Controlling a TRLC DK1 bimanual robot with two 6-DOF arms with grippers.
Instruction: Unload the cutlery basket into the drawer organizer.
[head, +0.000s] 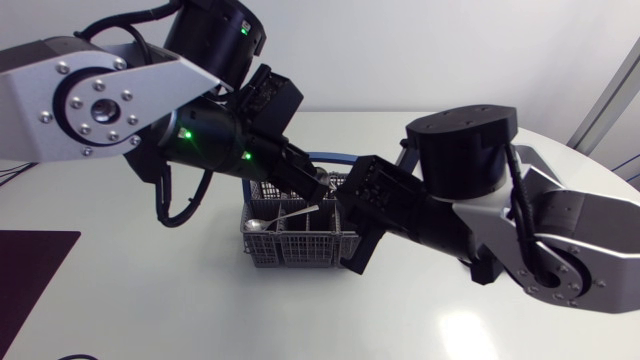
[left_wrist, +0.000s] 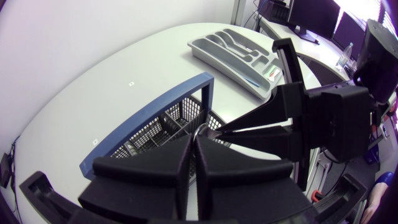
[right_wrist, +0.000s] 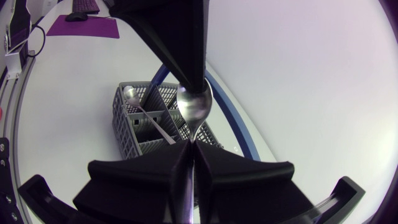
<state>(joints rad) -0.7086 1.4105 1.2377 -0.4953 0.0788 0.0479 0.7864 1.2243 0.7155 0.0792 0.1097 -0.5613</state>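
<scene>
White table (head: 150, 310), grey basket (head: 300, 255), above it one spoon (right_wrist: 194, 107) pinched by left jaws and right jaws alike.

I count two arms, the left arm (head: 100, 100) and the right arm (head: 540, 230), and each one carries one gripper: the left gripper (left_wrist: 194, 140) and the right gripper (right_wrist: 191, 146). There is one cutlery basket (head: 300, 252) with one blue handle (left_wrist: 149, 118), and one drawer organizer (left_wrist: 211, 53). Of cutlery outside the organizer I see two pieces: one spoon (right_wrist: 194, 109) between the grippers and a second spoon (right_wrist: 130, 94) lying in the basket. One purple mat (head: 30, 265) lies at the edge of the table (head: 150, 320) on the left arm's side.
</scene>
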